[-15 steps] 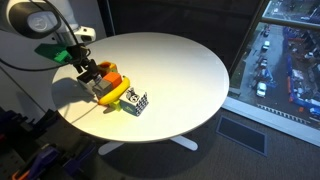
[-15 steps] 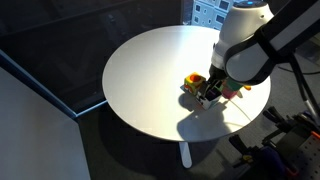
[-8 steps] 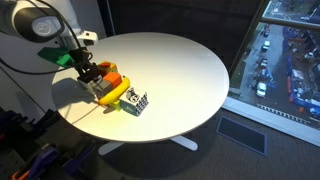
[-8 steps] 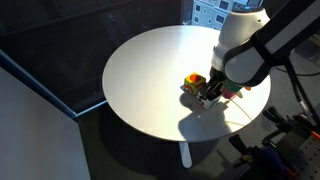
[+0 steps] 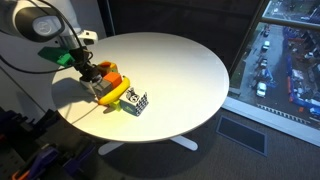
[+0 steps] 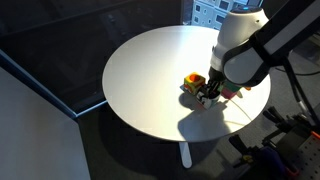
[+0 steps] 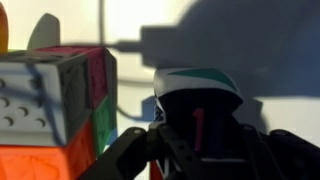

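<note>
Gripper [image 5: 90, 71]: low over the left edge of the surface [image 5: 175, 55], fingertips down among a small cluster of toys. It is about half open, though I cannot tell whether it is moving.
Orange toy [image 5: 111, 71]: bright, blocky plastic, right at the gripper's tip in the first exterior view [image 6: 192, 80].
Yellow piece [image 5: 116, 96]: curved and smooth, lying against the orange toy's near side.
Checkered cube [image 5: 137, 102]: black-and-white patterned faces, just right of the yellow piece.
Many-coloured block [image 7: 60, 95]: pink, green and orange panels and one dotted pale face, close on the left in the wrist view.
Surface: round, white, matte.
Window [image 5: 285, 50]: far right, well apart.
</note>
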